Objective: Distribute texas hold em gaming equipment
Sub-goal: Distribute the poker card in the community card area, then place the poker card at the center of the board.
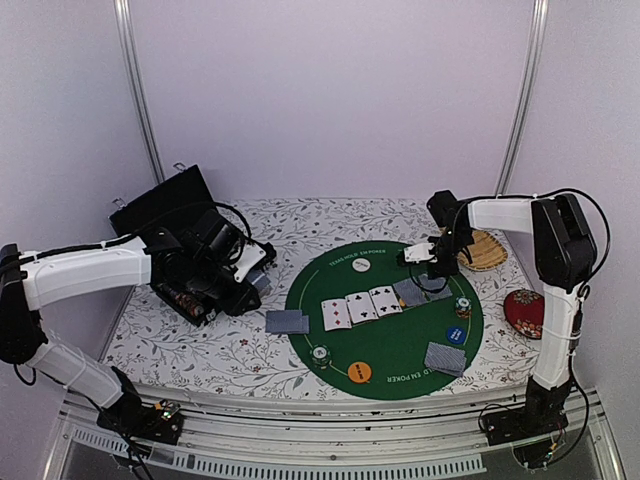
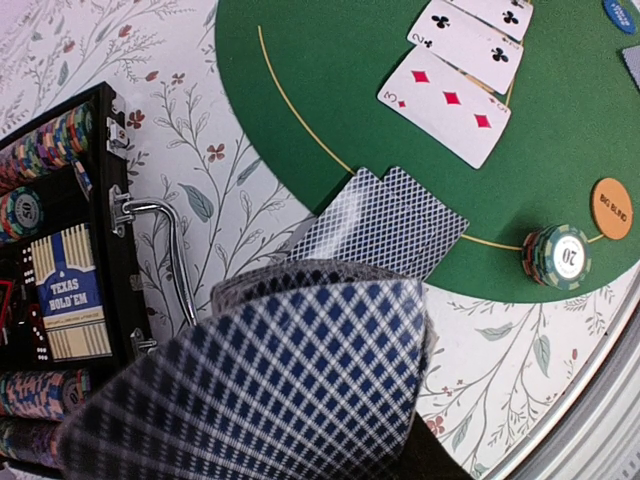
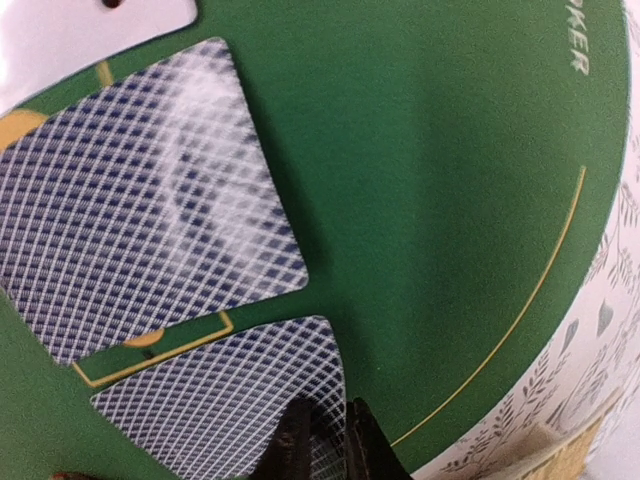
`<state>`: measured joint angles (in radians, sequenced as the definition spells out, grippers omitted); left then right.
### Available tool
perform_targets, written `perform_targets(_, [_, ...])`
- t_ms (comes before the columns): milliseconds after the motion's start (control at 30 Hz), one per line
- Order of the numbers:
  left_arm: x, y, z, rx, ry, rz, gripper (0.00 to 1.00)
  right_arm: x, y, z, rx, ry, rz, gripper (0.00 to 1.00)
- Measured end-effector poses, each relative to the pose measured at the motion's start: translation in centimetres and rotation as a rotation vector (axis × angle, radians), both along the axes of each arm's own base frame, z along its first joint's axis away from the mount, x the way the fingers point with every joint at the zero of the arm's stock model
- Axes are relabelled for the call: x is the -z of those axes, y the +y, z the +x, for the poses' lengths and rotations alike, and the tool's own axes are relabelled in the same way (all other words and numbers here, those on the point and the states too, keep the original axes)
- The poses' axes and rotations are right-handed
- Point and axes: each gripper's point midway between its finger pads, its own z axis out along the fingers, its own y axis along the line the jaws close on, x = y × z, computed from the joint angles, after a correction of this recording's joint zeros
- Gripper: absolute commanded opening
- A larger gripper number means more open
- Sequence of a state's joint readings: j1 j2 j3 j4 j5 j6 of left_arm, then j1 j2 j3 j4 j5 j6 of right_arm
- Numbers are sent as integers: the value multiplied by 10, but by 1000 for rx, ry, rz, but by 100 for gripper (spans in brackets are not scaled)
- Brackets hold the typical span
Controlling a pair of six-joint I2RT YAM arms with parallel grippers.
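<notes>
Right wrist view: right gripper [image 3: 325, 422], jaws barely parted, tips on a face-down card [image 3: 200, 405] lying on the green mat [image 3: 430, 200]; whether it grips cannot be told; dealing appears in hand; next, it should lift clear; left gripper [image 1: 255, 278] clasps the deck [image 2: 300, 380].

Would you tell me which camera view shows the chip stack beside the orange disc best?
The left wrist view: the chip stack is close and sharp, its 20 readable, beside the orange disc. The top external view shows it only as a small speck at the green felt's near edge. The right wrist view misses it.
</notes>
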<state>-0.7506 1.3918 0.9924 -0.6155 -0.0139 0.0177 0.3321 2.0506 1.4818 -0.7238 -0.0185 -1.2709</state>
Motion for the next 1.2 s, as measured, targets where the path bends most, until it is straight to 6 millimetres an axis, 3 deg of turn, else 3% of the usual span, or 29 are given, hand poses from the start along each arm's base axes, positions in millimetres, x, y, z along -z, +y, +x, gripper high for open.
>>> perform_targets(100, [0, 0, 0, 0, 0, 0, 39, 0, 0, 2, 9, -7, 1, 66])
perform_targets(167, [0, 0, 0, 0, 0, 0, 40, 0, 0, 3, 21, -13, 2, 99])
perform_targets(367, [2, -1, -1, -7, 7, -11, 40, -20, 4, 18, 27, -127, 31, 99])
perform_targets(500, [16, 3, -8, -49, 57, -23, 39, -68, 9, 31, 40, -296, 69, 99])
perform_targets(600, [34, 7, -21, -106, 132, -42, 39, -115, 14, 42, 56, -449, 106, 99])
perform_targets(733, [62, 15, -43, -223, 266, -65, 36, -167, 31, 39, 42, -595, 173, 99])
perform_targets(833, [80, 21, -60, -323, 360, -79, 36, -191, 46, 34, 23, -654, 224, 99])
perform_targets(1000, [108, 38, -85, -471, 468, -61, 42, -206, 59, 27, 0, -683, 281, 99])
perform_targets(1200, [109, 34, -77, -543, 460, -83, 66, -204, 63, 25, 6, -681, 303, 99])
